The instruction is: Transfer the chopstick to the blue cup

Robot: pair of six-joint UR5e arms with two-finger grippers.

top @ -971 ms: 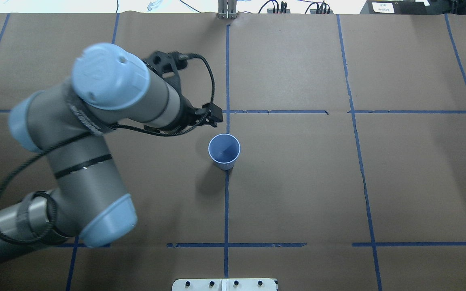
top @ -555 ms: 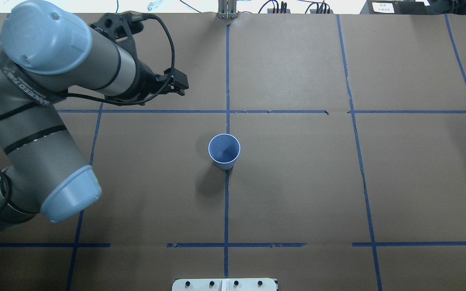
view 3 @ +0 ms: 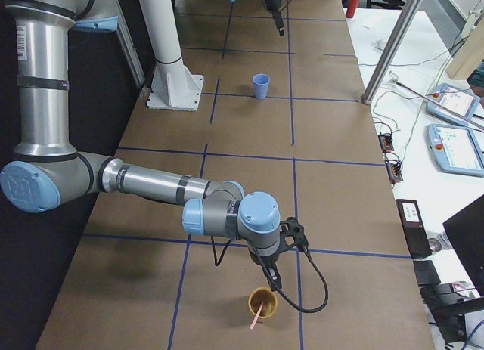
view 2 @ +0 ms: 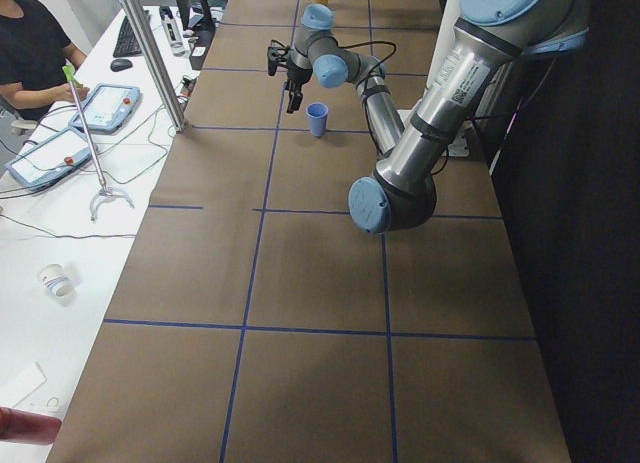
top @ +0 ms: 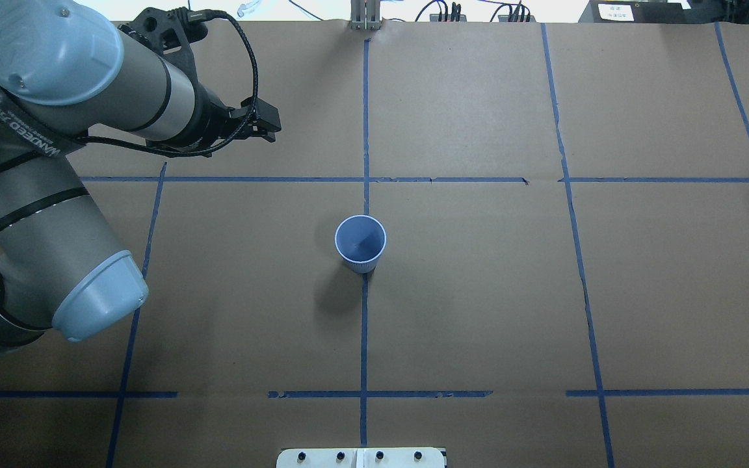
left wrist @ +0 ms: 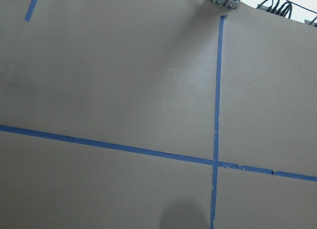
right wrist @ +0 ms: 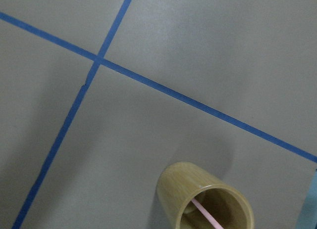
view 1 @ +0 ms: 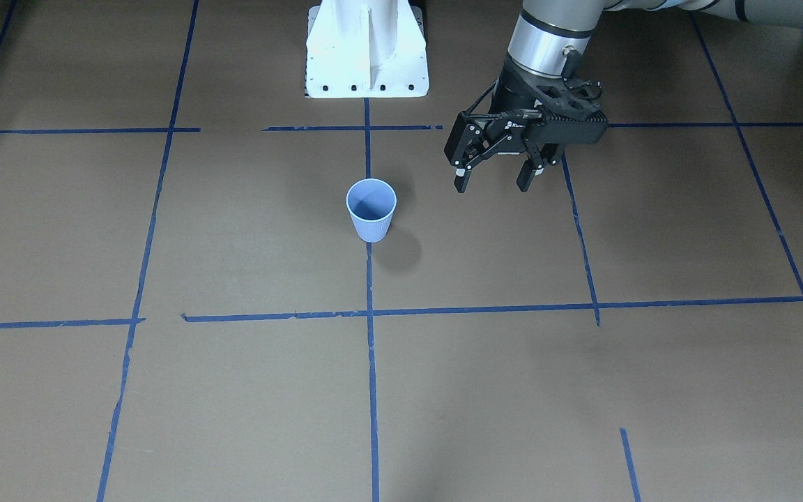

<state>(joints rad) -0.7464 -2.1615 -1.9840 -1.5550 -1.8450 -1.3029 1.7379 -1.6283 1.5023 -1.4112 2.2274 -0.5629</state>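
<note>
Pose: left end effector (view 1: 491, 185) spread wide, angled downward; right end effector (view 3: 271, 276) state unclear.

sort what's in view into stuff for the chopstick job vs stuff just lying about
For the job:
chopstick, standing in the wooden cup
blue cup
left gripper, open and holding nothing
right gripper, near the wooden cup

Lying about:
paper cup
pendant
</note>
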